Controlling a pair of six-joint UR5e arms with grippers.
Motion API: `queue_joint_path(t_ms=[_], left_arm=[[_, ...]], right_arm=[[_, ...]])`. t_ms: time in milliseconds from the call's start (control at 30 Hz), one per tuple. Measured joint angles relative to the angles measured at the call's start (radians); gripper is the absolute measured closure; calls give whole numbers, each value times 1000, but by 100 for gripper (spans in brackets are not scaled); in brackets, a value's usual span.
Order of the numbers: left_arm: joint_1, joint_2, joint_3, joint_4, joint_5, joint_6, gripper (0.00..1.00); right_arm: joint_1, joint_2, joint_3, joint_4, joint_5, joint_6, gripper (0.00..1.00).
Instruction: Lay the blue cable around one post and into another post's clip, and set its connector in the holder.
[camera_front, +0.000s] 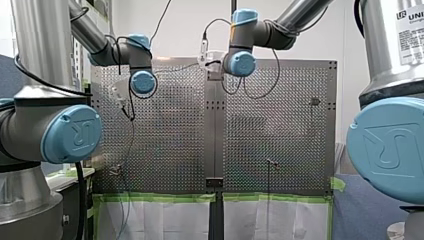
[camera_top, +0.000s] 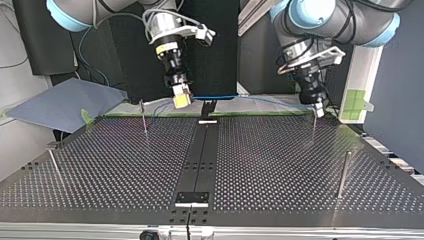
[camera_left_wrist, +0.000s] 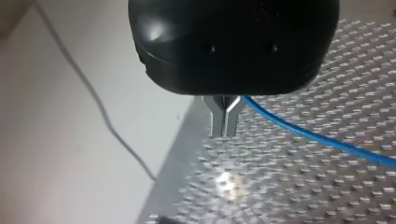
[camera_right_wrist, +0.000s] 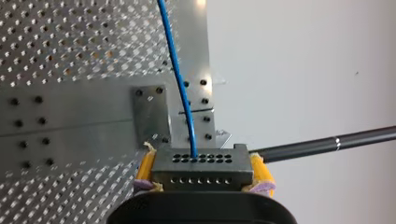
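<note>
In the right wrist view my right gripper (camera_right_wrist: 203, 161) is shut with its yellow pads on a grey connector block (camera_right_wrist: 203, 171) that has rows of holes. The blue cable (camera_right_wrist: 175, 70) leaves the block's face and runs out over the perforated table. In the left wrist view the metal fingers of my left gripper (camera_left_wrist: 225, 127) are shut on the blue cable (camera_left_wrist: 317, 138), which trails off to one side. In the top view my right gripper (camera_top: 181, 102) hangs just beside the black holder (camera_top: 209, 107), and the cable (camera_top: 250, 99) stretches across to my left gripper (camera_top: 318, 111).
Thin upright posts (camera_top: 143, 118) (camera_top: 314, 128) (camera_top: 342, 175) stand on the perforated table (camera_top: 280, 170), and another post (camera_top: 55, 167) is at the top view's left edge. A black centre strip (camera_top: 200, 160) runs along the table's middle. A dark rod (camera_right_wrist: 327, 142) passes beside the connector.
</note>
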Motion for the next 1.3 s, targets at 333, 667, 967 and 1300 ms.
queue_joint_path(t_ms=[333,667,967,1300], left_arm=[[72,82,67,-49,36,-55,100],[162,104,118,-52,125,-134,100],[246,104,159,-53,167,-147,100],[310,53,217,-51,209,-148,100]], right_arm=[[23,24,-73,56,-36,-8,100],[66,104,-164,122,-34,-47,100],[90,116,-243,118,-14,-38,100],[96,140,-329,125,3,-24,100]])
